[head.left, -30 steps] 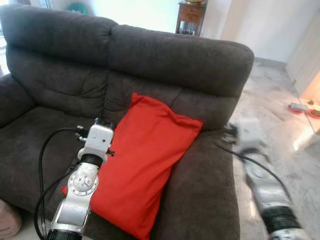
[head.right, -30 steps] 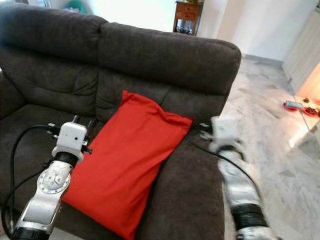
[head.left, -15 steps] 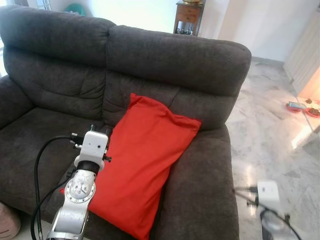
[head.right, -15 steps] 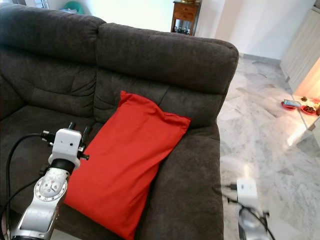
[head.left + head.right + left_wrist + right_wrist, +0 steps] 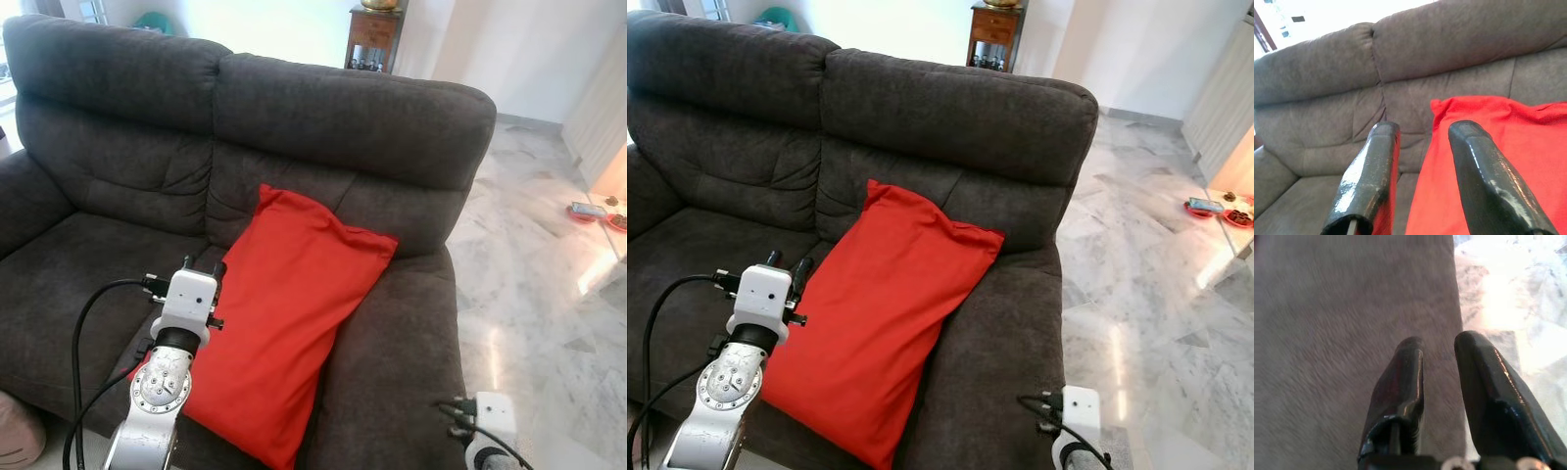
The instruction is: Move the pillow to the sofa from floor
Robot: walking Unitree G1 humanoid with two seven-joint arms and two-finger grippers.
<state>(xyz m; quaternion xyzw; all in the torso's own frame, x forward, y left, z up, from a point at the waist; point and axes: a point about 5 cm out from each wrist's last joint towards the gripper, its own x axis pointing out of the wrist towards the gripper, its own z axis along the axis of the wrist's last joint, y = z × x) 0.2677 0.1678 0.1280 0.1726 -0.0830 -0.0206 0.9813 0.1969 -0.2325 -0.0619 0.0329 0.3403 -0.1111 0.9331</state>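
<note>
A red pillow lies on the dark grey sofa, leaning against the backrest and the right armrest. My left gripper hovers at the pillow's left edge above the seat, open, with nothing between its fingers. In the left eye view its white wrist sits just left of the pillow. My right gripper is low beside the sofa's right armrest, pointing along the grey fabric, open and empty. Its wrist shows at the bottom right.
A marble floor spreads to the right of the sofa, with small objects near the far right edge. A wooden side table stands behind the sofa. A pinkish thing sits at the bottom left corner.
My right arm has dropped from beside the pillow's right corner down to the sofa's lower right side. The left arm has stayed by the pillow's left edge. The pillow has not moved.
</note>
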